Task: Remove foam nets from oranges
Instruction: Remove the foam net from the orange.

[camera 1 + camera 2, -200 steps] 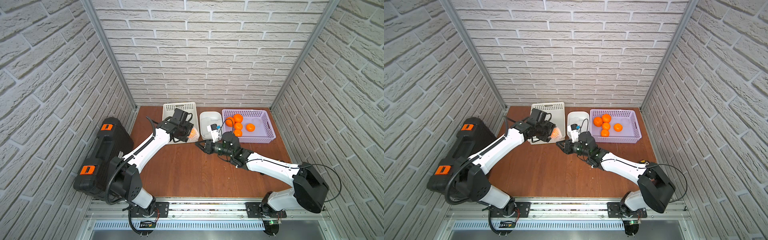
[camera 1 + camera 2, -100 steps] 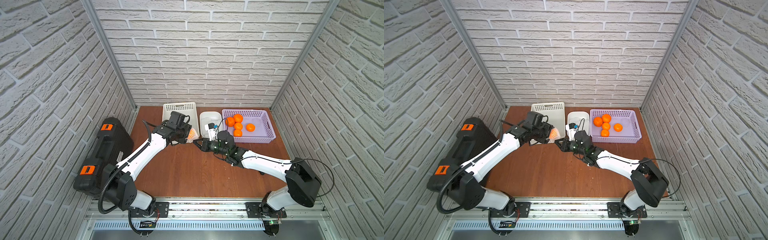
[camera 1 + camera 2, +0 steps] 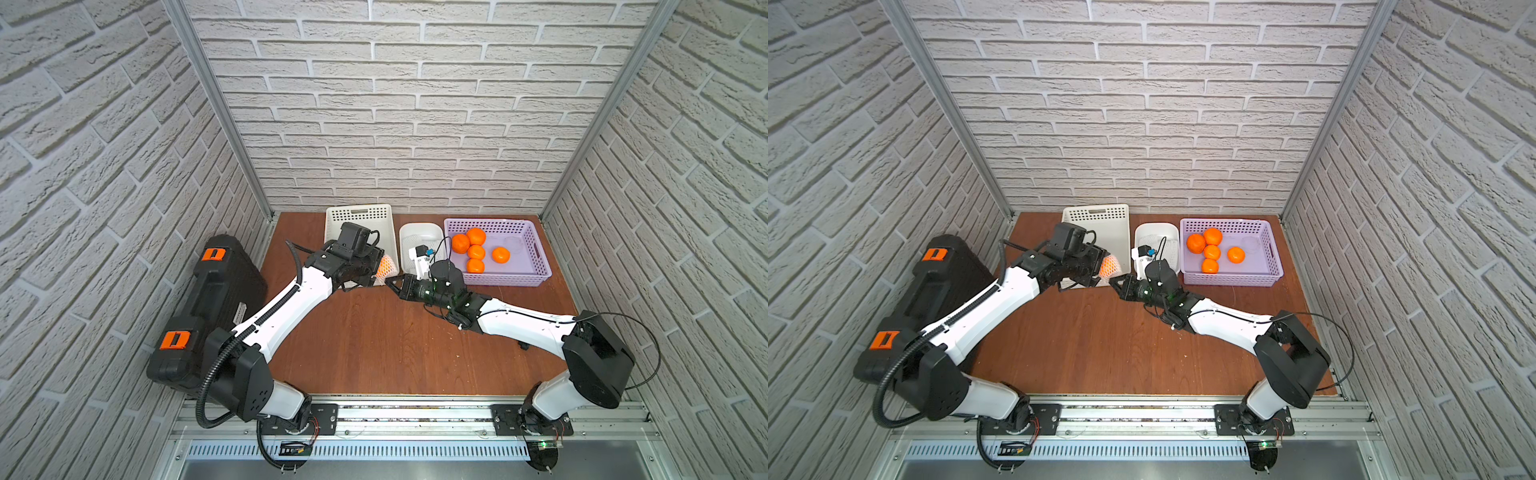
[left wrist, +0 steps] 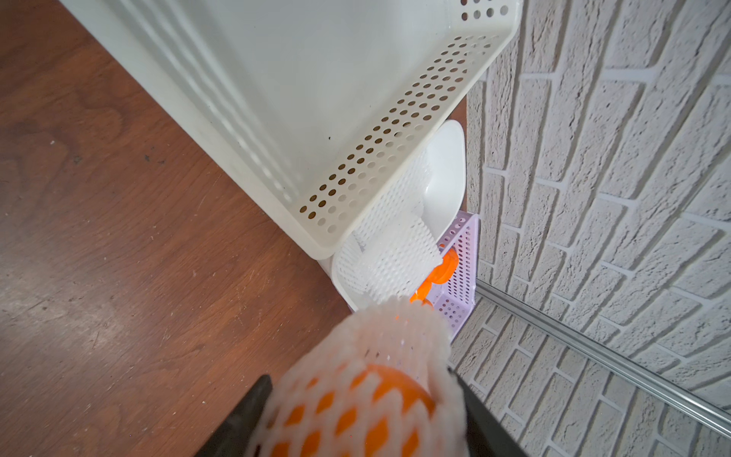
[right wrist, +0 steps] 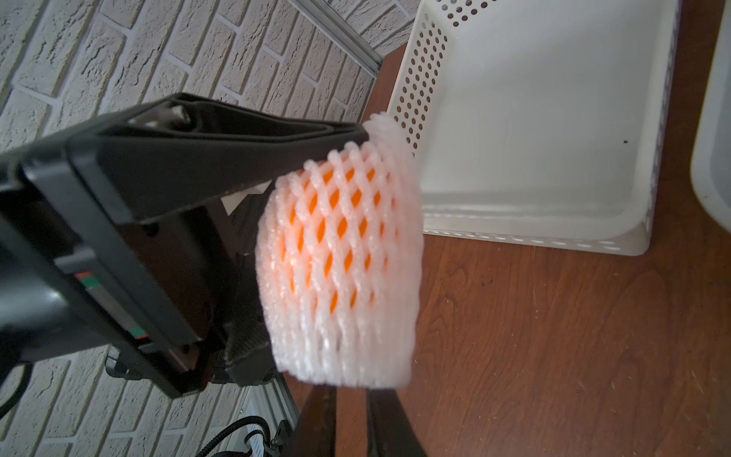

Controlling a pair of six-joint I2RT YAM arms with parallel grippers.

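1. the left tool (image 3: 379, 269) clamps an orange (image 5: 336, 221) sheathed in its foam net (image 5: 348, 336), one jaw on either side of the fruit. it holds the orange clear of the bench (image 3: 374, 340), at the near right corner of the white basket (image 3: 360, 214).
2. the right tool (image 3: 391, 283) reaches in from the bench's right side with its jaws pressed together and its tips at the net's loose hanging end. the right wrist view does not show whether any foam is caught between them.
3. the net wraps the whole fruit, with orange skin showing through the diamond holes. a slack skirt of foam trails past the fruit toward the right tool.
4. the white basket sits against the bench's back edge, left of the middle.
5. a small white tub (image 3: 419, 228) stands just beside the white basket at the back edge and holds loose nets (image 4: 395, 257).
6. a lilac basket (image 3: 536, 257) fills the bench's back right corner. it carries five bare oranges (image 3: 476, 252), four bunched toward its left wall and one apart.
7. a black case (image 3: 208, 307) with orange latches (image 3: 213, 254) lies off the bench's left edge.
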